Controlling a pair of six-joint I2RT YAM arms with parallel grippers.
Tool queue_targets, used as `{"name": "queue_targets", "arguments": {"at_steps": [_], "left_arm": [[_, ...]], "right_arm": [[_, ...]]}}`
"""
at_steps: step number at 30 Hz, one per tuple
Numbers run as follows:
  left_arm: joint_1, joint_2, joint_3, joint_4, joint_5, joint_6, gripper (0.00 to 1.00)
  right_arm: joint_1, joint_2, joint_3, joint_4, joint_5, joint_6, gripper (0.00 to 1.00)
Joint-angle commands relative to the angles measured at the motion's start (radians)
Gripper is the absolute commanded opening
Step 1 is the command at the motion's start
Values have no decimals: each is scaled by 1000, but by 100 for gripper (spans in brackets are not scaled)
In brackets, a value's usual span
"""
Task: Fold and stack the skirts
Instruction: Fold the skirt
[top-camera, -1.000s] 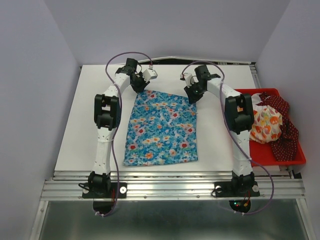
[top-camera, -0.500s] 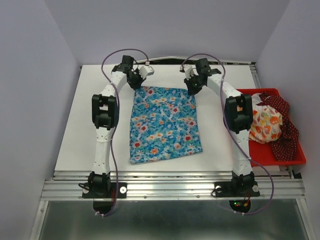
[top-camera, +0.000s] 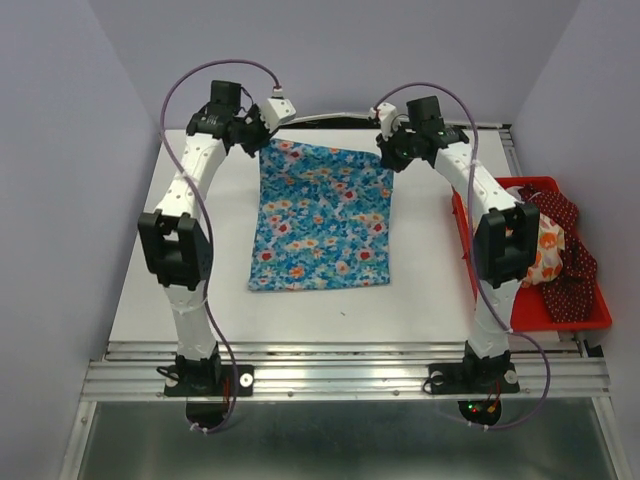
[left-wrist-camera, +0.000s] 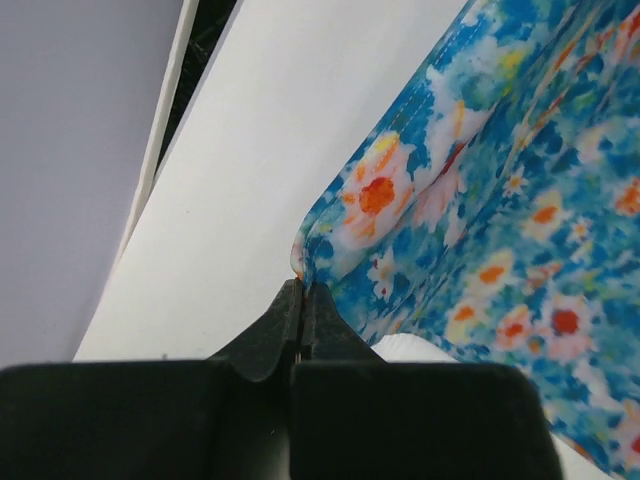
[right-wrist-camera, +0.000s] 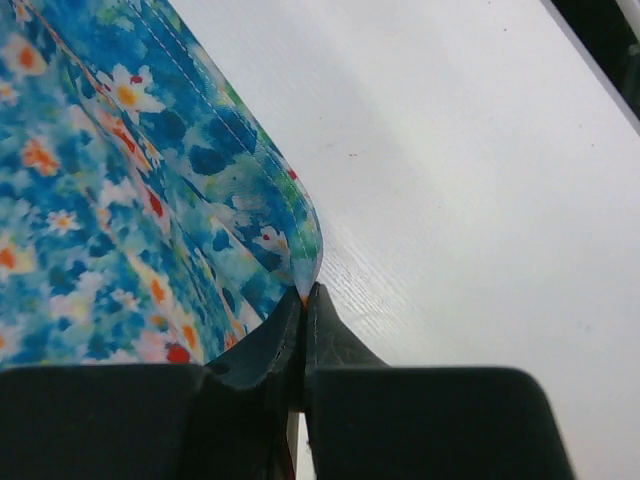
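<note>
Blue flowered skirt (top-camera: 322, 215) stretched over white table (top-camera: 430, 300); left gripper (left-wrist-camera: 300, 292) pinches one far corner; right gripper (right-wrist-camera: 305, 293) pinches the other.

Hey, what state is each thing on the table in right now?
Blue skirt: unfolded, held by its two far corners.
Cream skirt: crumpled in the red tray.
Dark red skirt: crumpled in the tray.
Left gripper: shut on the blue skirt.
Right gripper: shut on the blue skirt.

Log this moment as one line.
left fingers: shut on blue skirt far-left corner | right fingers: shut on far-right corner | far edge: raised off table | cream skirt, dark red skirt: bunched in red tray
</note>
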Motion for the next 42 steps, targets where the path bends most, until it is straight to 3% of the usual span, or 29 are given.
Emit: {"name": "queue_targets", "arguments": {"at_steps": [1, 15, 18, 20, 23, 24, 25, 26, 27, 30, 37, 42], "left_arm": [[12, -199, -194, 4, 10, 52, 0], [-29, -673, -1022, 222, -42, 79, 0], [-60, -703, -1111, 266, -61, 76, 0], [-68, -704, -1139, 271, -56, 87, 0], [-92, -712, -1188, 266, -46, 124, 0], [-101, -718, -1217, 263, -44, 137, 8], [-120, -739, -1231, 260, -46, 150, 16], [-126, -755, -1243, 256, -44, 162, 23], [-132, -773, -1265, 253, -33, 180, 35], [-149, -839, -1289, 242, -36, 191, 48], [-157, -833, -1260, 194, -59, 173, 50], [-172, -732, -1223, 176, -64, 153, 49]], "right_arm": [[-10, -127, -105, 26, -44, -55, 1], [64, -409, -671, 151, -181, -96, 1], [87, -428, -737, 150, -190, -130, 8], [98, -428, -748, 122, -195, -153, 15], [107, -437, -755, 72, -207, -194, 19], [116, -451, -763, 61, -216, -203, 24], [116, -460, -766, 41, -221, -223, 36], [116, -469, -771, 32, -225, -233, 65], [116, -480, -778, 24, -230, -242, 67], [136, -518, -792, -8, -233, -260, 68], [136, -545, -775, -40, -215, -283, 67], [220, -499, -780, -51, -187, -265, 64]]}}
